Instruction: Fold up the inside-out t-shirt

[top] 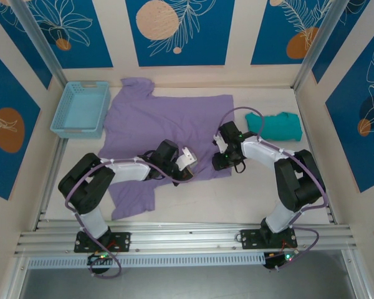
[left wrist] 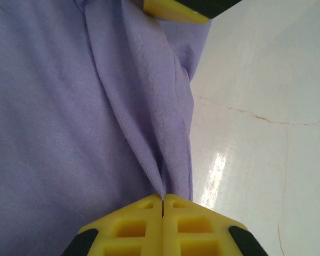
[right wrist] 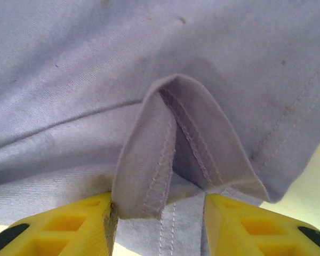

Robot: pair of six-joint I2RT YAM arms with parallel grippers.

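Yellow fingers (left wrist: 133,226) of the left gripper (left wrist: 162,200) sit closest to the left wrist lens, pressed together with no gap, and a ridge of lavender cloth from the inside-out t-shirt (left wrist: 53,106) is clamped between their tips. From that pinch the fabric rises in long gathered folds, and pale glossy tabletop (left wrist: 266,80) lies bare just beside it. On the right wrist camera the right gripper (right wrist: 160,213) has its fingers (right wrist: 74,226) standing apart, not clamped. A turned-up flap of the t-shirt's (right wrist: 149,64) hem, showing double rows of stitching, stands between them and touches the finger on the picture's left. From the overhead camera the inside-out t-shirt (top: 156,115) lies spread mostly flat across the middle of the tabletop (top: 255,187), set sideways, with one sleeve toward the far left and the other toward the near left, and its hem edge to the right. Its far-left sleeve is just beside the light blue basket (top: 57,124), which stands at the far left. A smaller teal-green garment (top: 275,126) lies bunched at the far right, apart from the shirt's hem. The left gripper (top: 187,163) is at the shirt's near edge, and the right gripper (top: 220,161) is at the near hem corner, the two near each other.
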